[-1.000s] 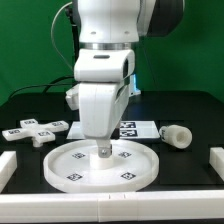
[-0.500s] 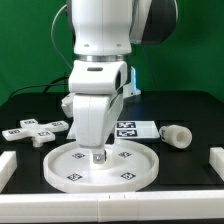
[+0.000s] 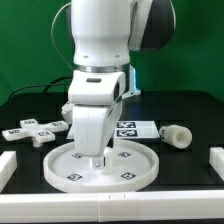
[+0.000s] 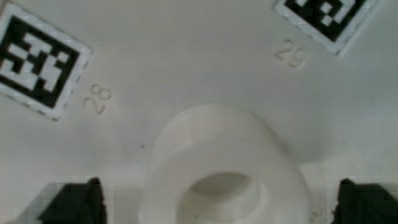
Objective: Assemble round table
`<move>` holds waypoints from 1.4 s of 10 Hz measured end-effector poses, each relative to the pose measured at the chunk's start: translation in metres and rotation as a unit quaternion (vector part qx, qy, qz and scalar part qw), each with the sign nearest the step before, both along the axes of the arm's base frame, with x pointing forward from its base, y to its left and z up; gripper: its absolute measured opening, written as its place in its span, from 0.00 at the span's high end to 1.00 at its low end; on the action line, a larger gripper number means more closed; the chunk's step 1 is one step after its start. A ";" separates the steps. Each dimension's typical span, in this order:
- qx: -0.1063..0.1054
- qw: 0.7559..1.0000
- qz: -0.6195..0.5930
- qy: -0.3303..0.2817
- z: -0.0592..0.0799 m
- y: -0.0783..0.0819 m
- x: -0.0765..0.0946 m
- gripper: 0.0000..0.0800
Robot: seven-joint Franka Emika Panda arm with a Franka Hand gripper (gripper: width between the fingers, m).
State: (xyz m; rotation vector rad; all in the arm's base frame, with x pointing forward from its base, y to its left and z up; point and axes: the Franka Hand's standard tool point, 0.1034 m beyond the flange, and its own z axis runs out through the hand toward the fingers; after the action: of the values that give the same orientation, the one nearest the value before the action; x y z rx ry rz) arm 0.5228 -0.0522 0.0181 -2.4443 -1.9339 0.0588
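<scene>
Plain green backdrop [image 3: 30, 45] behind, matte black tabletop [image 3: 192, 108] below, low white left edge block [image 3: 6, 165], matching right edge block [image 3: 215, 160], even diffuse overhead light, soft sheen on tabletop.

My arm [image 3: 100, 35] is glossy white, built of bulky, rounded casings. A silver ring [image 3: 100, 70] circles it above the wrist, and a black shell [image 3: 162, 20] covers an upper link. The white wrist housing tapers to my gripper [image 3: 98, 158]. In the wrist view, my fingertips [image 4: 71, 203] are black.
</scene>
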 end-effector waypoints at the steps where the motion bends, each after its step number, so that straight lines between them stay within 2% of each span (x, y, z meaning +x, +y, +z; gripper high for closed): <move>1: 0.000 1.000 -0.001 0.000 -0.001 -0.001 0.000 0.19; 2: 0.000 1.000 -0.002 0.002 -0.002 -0.002 -0.001 0.19; 3: 0.000 1.000 -0.002 0.003 -0.003 -0.002 -0.002 0.36; 4: 0.000 1.000 -0.003 0.002 -0.003 -0.002 -0.002 0.36; 5: 0.000 1.000 -0.003 0.002 -0.002 -0.002 -0.001 0.49; 10: 0.000 1.000 -0.004 0.002 -0.002 -0.001 -0.001 0.49; 14: 0.011 1.000 0.000 -0.011 -0.002 0.041 0.024 0.49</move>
State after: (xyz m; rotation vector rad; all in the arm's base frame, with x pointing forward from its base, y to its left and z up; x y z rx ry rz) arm 0.5467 -0.0111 0.0157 -2.4415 -1.9312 0.0102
